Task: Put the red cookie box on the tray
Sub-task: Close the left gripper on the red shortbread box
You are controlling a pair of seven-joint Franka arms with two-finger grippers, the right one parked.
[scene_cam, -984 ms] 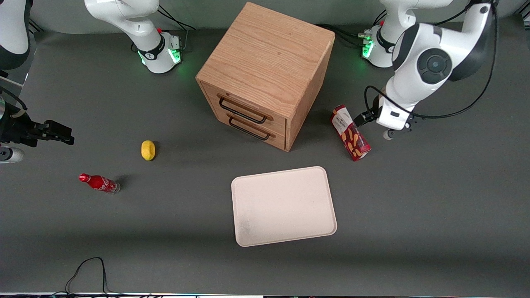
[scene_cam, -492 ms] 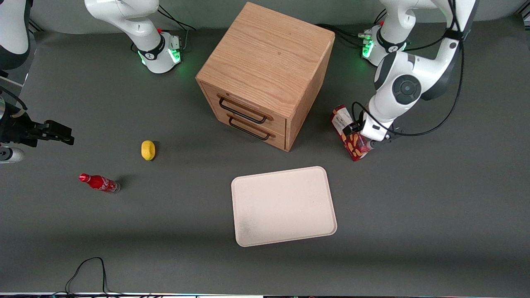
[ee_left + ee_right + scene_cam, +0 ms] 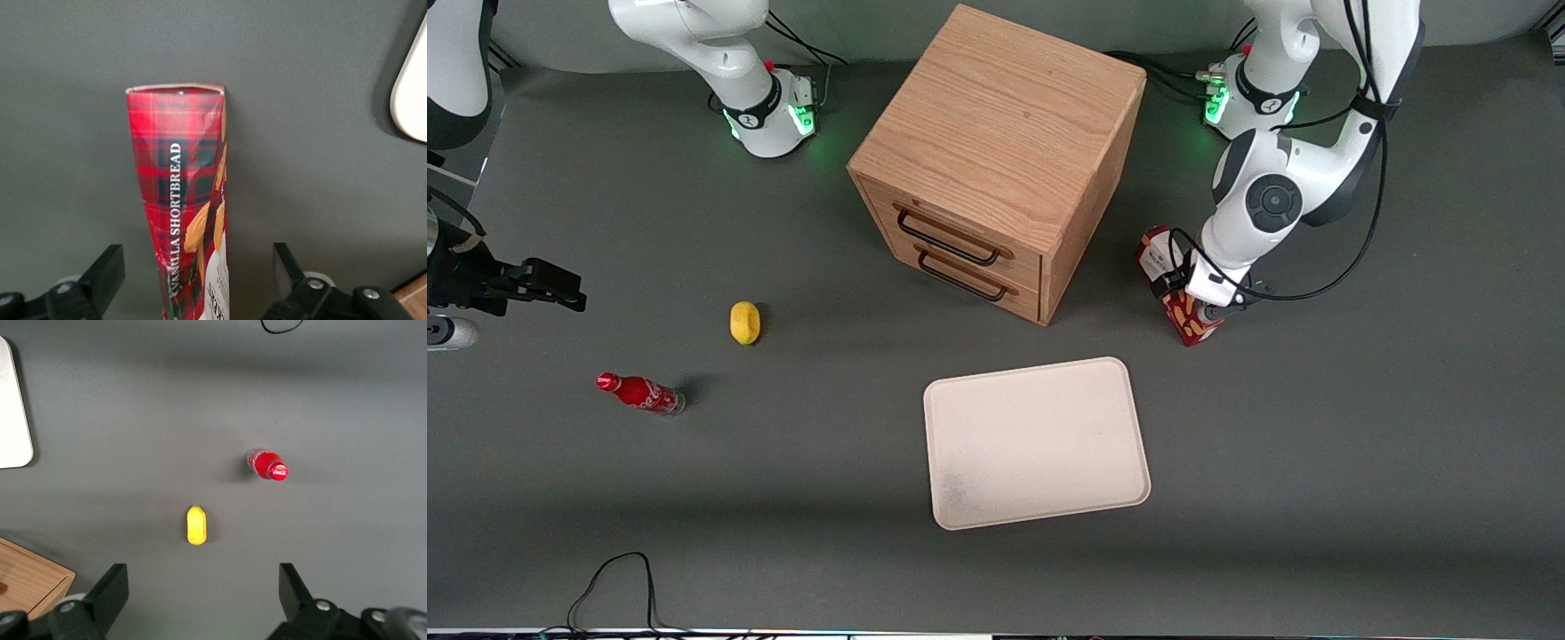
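The red cookie box (image 3: 1156, 252) lies flat on the grey table beside the wooden cabinet, on the cabinet's working-arm side. The wrist view shows its tartan side and white label (image 3: 177, 200). My left gripper (image 3: 1193, 295) is low over the box's middle and covers it in the front view. It is open, with one black finger (image 3: 103, 277) on each side of the box and a gap between each finger and the carton. The cream-white tray (image 3: 1040, 440) lies nearer the front camera than the box, and a corner of the tray (image 3: 413, 93) shows in the wrist view.
A wooden two-drawer cabinet (image 3: 996, 160) stands close to the box, with its drawers shut. A yellow lemon-like object (image 3: 744, 322) and a small red cola bottle (image 3: 640, 392) lie toward the parked arm's end. A black cable (image 3: 614, 573) loops at the table's front edge.
My left gripper has moved from beside the box to over it and come down, so its fingers now straddle the carton. The box and tray have not moved.
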